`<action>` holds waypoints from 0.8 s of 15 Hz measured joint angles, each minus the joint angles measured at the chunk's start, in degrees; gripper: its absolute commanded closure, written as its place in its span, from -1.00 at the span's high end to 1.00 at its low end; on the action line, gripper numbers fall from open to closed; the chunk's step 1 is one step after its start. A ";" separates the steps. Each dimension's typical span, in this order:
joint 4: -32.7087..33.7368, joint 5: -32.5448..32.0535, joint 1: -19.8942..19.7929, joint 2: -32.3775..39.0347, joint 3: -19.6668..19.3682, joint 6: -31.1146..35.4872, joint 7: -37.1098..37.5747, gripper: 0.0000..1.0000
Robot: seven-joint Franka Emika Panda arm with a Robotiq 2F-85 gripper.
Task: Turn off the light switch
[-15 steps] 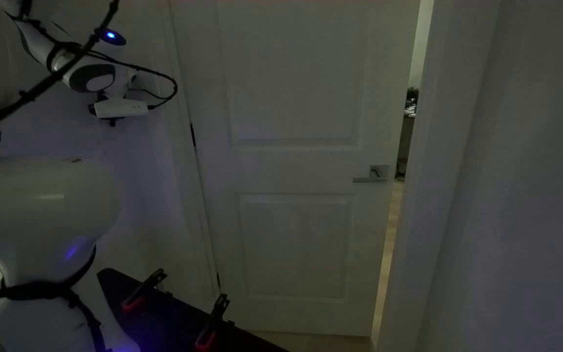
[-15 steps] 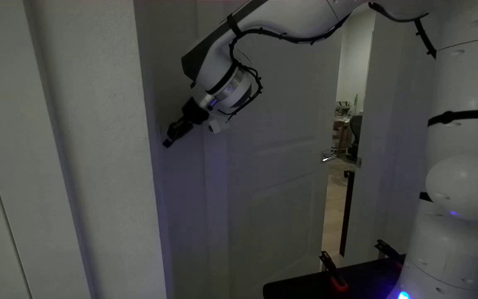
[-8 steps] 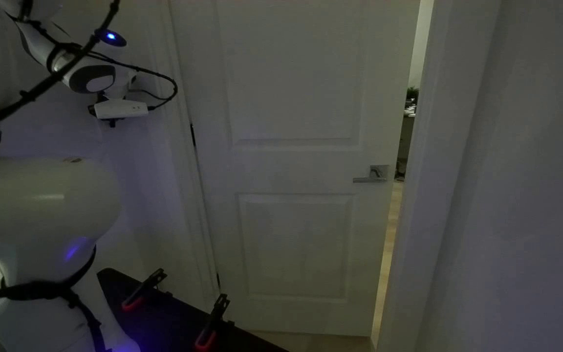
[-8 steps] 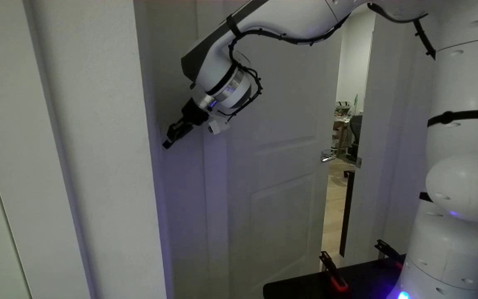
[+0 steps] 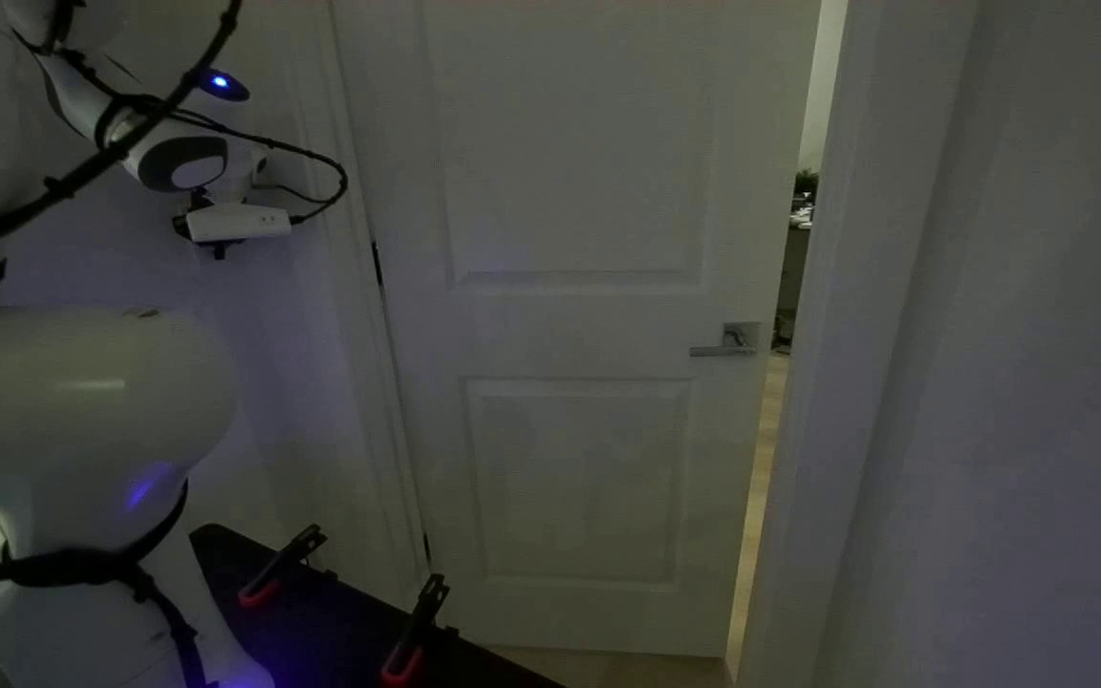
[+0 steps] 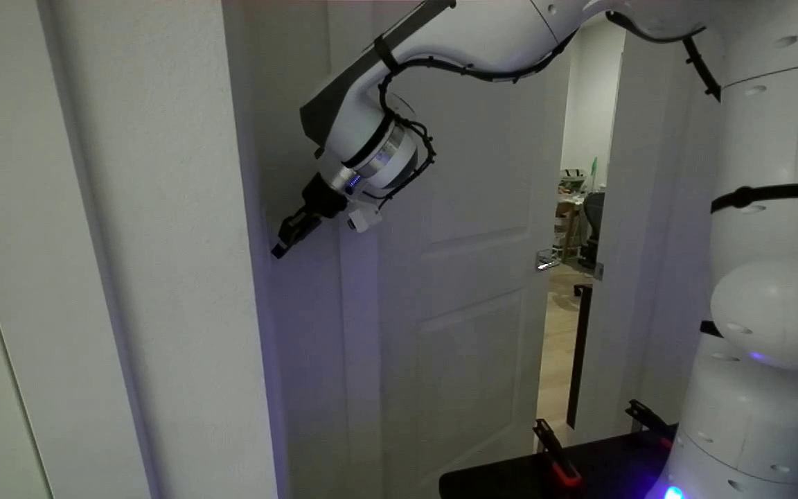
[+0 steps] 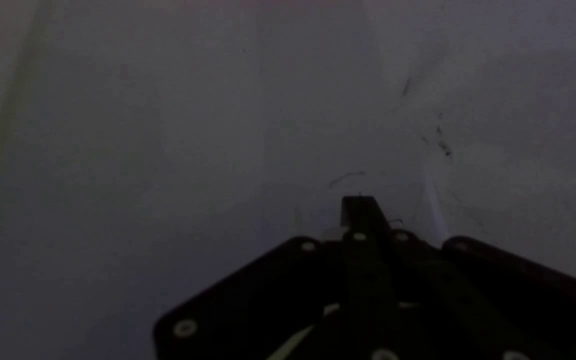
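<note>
Gripper [image 7: 365, 212] pinched together, light switch MIA

Fingertips [image 7: 357, 203] meet, nothing visible between, aimed at scuffed wall [image 7: 208, 125] just ahead; wall contact, can't tell. Can't pick the light switch out in any view. My guess: dead ahead, hidden by the gripper.

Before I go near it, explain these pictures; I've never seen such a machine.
This is a white robot arm with a black gripper for a hand. Two pictures come from cameras standing apart from it, facing a door slightly ajar. The third comes from the white camera on its wrist, looking past the gripper at a scuffed wall. The gripper is shut, with nothing visibly held. Two red-and-black clamps sit along the edge of the black tabletop. Its job is turning off a light switch, which I cannot make out.
</note>
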 measured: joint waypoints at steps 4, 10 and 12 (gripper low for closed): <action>0.86 -12.84 -2.00 -0.28 0.75 -7.80 13.80 -1.00; 7.55 -24.90 -4.09 -0.73 3.93 -31.81 33.91 -1.00; 9.88 -26.01 -4.17 -1.27 4.63 -38.22 38.43 -1.00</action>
